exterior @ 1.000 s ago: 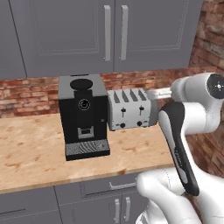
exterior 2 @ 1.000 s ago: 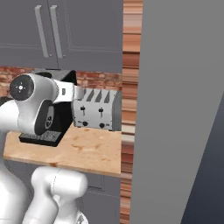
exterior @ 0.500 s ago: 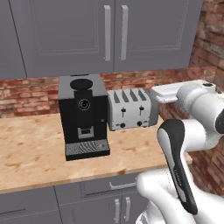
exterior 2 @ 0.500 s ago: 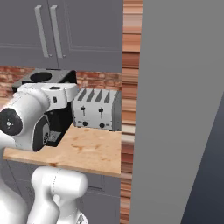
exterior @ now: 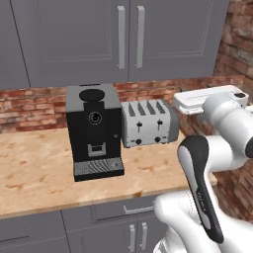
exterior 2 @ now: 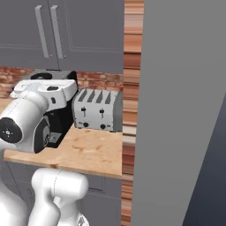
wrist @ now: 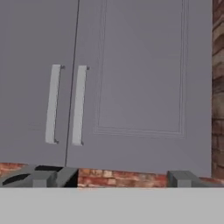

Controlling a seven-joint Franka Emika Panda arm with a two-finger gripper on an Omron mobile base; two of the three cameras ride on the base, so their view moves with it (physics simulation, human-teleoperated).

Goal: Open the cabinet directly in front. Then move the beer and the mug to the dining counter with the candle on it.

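Closed wall cabinet above the worktop, with your arm raised before it.

From left to right you see the coffee machine [exterior: 95, 131] standing on the wood worktop [exterior: 34, 165], the toaster [exterior: 148, 123] just beside it on its right, and the white arm [exterior: 217, 128] at the near right. The cabinet [exterior: 123, 39] hangs on the far wall above both appliances; its two doors are shut and the silver bar handles [wrist: 65, 105] sit side by side at the centre seam. In the hand view your gripper [wrist: 111, 178] faces the right-hand door, jaws spread wide and holding nothing, fingertips [wrist: 183, 178] low in that view. A brick wall [exterior: 237, 49] closes the right side.
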